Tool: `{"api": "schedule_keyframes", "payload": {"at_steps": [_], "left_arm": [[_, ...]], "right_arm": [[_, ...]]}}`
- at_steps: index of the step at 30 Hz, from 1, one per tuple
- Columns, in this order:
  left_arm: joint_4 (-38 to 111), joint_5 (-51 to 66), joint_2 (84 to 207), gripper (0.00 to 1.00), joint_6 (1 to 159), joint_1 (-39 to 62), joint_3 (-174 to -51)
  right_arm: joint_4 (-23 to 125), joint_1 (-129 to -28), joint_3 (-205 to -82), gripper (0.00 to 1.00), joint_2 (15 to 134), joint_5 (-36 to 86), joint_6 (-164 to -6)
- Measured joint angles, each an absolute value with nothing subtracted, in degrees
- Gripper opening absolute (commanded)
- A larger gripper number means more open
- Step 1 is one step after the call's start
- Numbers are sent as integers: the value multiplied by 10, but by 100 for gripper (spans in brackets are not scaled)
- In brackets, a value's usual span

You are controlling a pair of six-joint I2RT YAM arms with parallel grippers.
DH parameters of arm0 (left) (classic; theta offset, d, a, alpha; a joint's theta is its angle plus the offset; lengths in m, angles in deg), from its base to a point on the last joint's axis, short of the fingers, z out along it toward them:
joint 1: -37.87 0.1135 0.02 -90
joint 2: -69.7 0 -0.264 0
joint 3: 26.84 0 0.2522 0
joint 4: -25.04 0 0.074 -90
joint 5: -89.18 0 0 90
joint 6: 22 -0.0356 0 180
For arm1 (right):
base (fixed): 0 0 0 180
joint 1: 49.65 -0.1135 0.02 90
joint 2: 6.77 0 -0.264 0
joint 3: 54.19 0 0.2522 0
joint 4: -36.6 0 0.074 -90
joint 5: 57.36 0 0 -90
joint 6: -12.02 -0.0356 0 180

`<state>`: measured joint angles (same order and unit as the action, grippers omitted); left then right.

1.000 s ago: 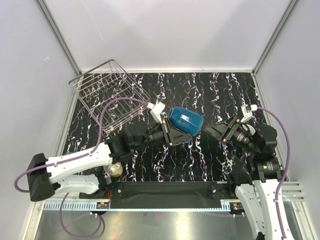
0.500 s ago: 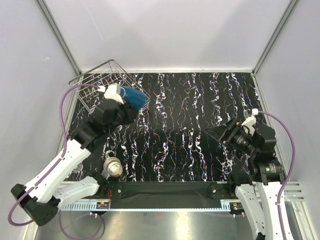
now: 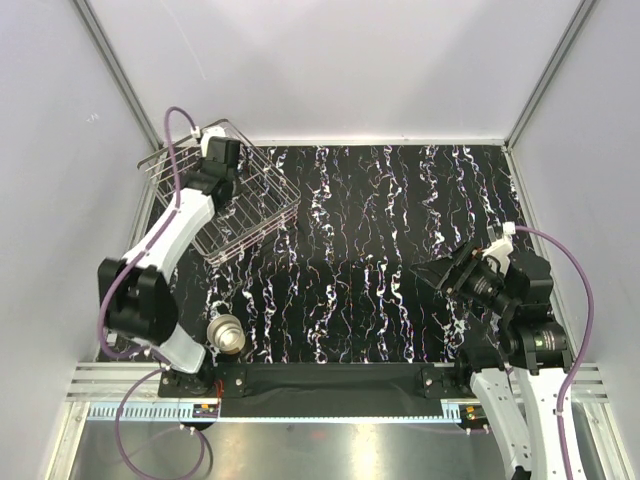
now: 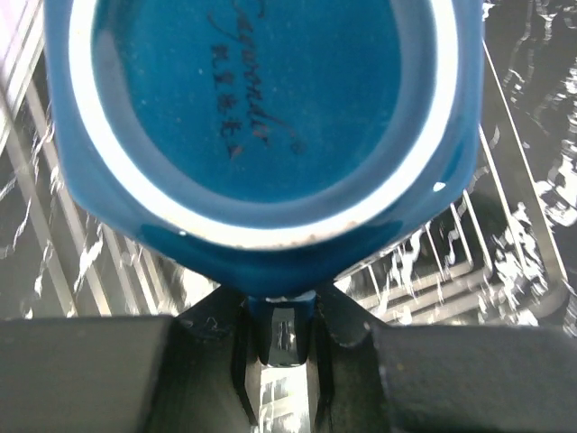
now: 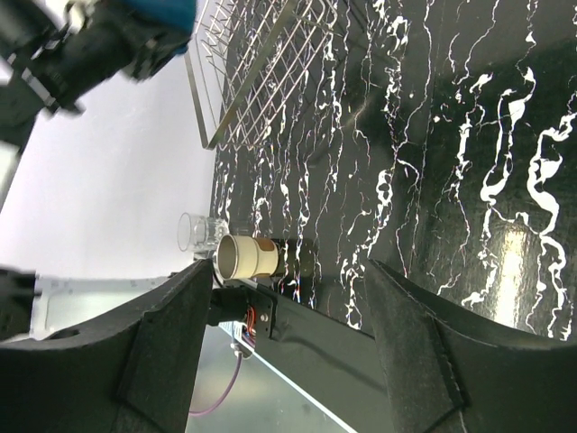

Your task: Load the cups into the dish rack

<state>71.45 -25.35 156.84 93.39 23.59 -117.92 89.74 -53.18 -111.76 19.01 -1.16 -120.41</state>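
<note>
Blue cup point(image 4: 261, 117) clamped by left gripper point(image 4: 279, 316) above dish rack point(image 3: 250, 215); right gripper point(image 5: 287, 271) apart; beige cup point(image 5: 245, 257), clear glass point(image 5: 200, 231) unloaded.

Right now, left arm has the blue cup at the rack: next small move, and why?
Probably lower it a little, then release. The left gripper is shut on the dark blue cup, and rods of the dish rack lie right behind it, so it seems over the rack, not seated.
</note>
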Motion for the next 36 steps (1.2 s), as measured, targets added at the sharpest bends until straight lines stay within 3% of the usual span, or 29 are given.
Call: {"api": "schedule_keyframes", "payload": {"at_steps": [9, 36], "left_arm": [[643, -257, 1729, 0, 870, 237, -1243], [602, -235, 1850, 0, 907, 237, -1268]], "right_arm": [[921, -532, -1133, 76, 184, -8, -1202], [912, -532, -1134, 76, 220, 3, -1218]]}}
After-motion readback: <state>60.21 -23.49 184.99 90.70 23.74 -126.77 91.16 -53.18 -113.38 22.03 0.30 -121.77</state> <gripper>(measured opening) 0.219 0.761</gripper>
